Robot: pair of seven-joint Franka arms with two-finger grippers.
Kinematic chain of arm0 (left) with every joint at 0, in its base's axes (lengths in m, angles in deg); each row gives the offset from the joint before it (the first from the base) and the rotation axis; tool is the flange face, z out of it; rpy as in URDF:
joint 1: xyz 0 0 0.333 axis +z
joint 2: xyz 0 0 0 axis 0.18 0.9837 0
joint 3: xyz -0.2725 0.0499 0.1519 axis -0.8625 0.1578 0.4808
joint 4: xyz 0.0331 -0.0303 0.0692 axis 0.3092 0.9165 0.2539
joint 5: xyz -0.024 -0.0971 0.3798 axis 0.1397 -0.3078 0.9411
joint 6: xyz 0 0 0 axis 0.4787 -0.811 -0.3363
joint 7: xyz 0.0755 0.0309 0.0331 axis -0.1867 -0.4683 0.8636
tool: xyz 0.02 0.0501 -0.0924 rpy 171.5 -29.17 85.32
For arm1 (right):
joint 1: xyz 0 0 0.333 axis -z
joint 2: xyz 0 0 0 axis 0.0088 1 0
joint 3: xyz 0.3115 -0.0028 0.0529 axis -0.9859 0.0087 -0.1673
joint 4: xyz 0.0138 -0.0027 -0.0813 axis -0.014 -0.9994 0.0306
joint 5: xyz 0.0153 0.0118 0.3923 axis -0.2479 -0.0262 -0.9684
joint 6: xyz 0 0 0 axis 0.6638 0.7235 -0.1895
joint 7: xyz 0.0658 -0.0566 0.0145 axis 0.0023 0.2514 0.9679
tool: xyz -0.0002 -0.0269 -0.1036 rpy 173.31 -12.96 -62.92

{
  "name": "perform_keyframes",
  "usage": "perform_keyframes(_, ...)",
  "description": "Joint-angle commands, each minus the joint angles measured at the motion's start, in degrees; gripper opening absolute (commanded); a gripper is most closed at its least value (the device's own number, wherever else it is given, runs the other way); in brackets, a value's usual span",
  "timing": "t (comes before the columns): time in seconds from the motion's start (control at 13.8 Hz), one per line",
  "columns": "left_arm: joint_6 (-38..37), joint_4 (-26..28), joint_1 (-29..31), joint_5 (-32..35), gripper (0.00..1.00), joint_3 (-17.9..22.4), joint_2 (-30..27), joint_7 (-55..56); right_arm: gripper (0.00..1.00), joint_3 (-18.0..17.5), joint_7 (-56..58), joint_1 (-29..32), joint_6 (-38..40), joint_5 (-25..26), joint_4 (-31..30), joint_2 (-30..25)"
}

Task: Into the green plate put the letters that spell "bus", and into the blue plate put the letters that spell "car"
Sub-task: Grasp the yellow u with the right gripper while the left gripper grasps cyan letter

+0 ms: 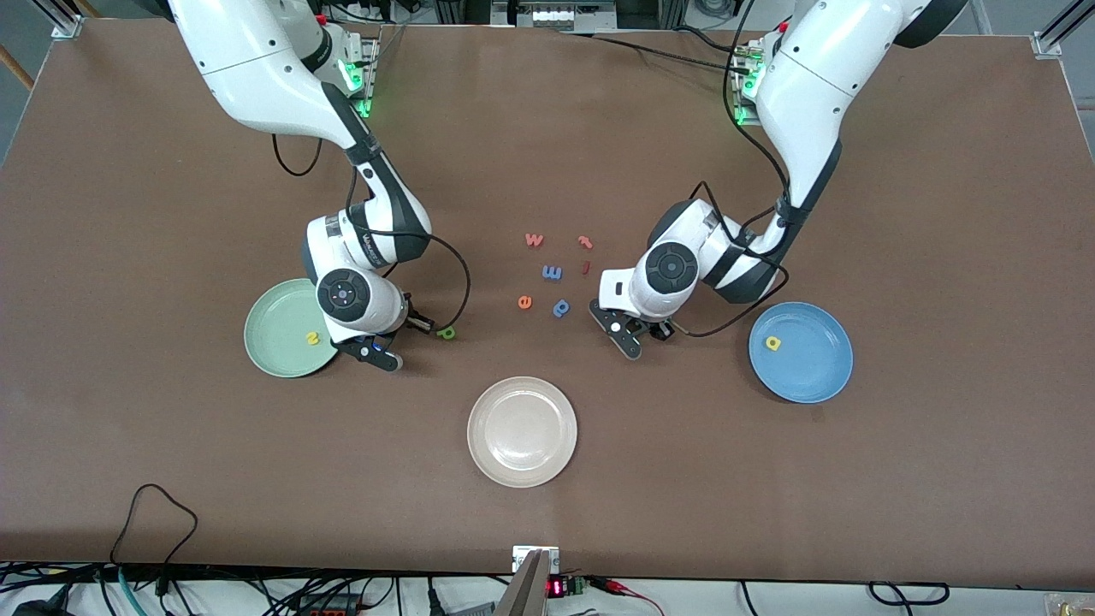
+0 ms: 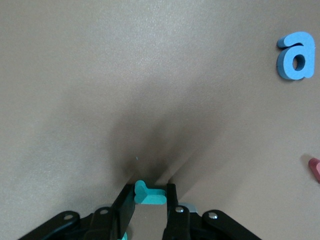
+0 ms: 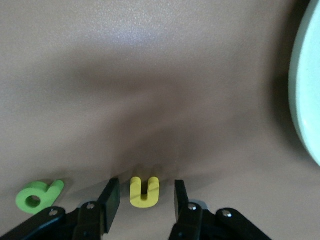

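Teal foam letter (image 2: pixel 148 194), possibly r, pinched by left fingers (image 2: pixel 171 207); right fingers (image 3: pixel 111 198) spread around yellow u (image 3: pixel 144 191).

- You have a yellow s (image 1: pixel 313 339) lying flat in the green plate (image 1: pixel 272 346), near its rim.
- Your yellow u (image 3: pixel 144 191) lies flat on the table beside the green plate; the green d or p (image 1: pixel 446 333) lies just beside it.
- A yellow a (image 1: pixel 773 343) lies in the blue plate (image 1: pixel 813 368).
- You see a teal letter (image 2: pixel 148 194), lying flat.
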Motion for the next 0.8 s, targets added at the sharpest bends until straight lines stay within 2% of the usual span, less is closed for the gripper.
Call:
perform_keyframes(0.0,0.2,1.21,0.54,1.47,0.3,0.09,-1.5,-0.95,0.52,-0.05,-0.81,-0.06,-0.65,-0.73,-0.49,0.51)
perform_keyframes(0.14,-3.38,0.69,1.76,1.47,0.3,0.18,-3.87,-0.95,0.5,-0.05,-0.72,-0.06,-0.74,-0.73,-0.49,0.51)
perform_keyframes(0.51,-19.99,-5.91,6.41,1.64,0.3,0.79,-6.34,-5.51,0.33,-0.05,-0.72,-0.06,-1.7,-0.73,-0.4,0.51)
perform_keyframes(0.72,-20.46,-5.73,13.18,5.93,0.3,0.79,-6.52,-10.5,0.3,-0.05,-0.46,-0.5,-2.4,-0.64,-0.4,0.95)
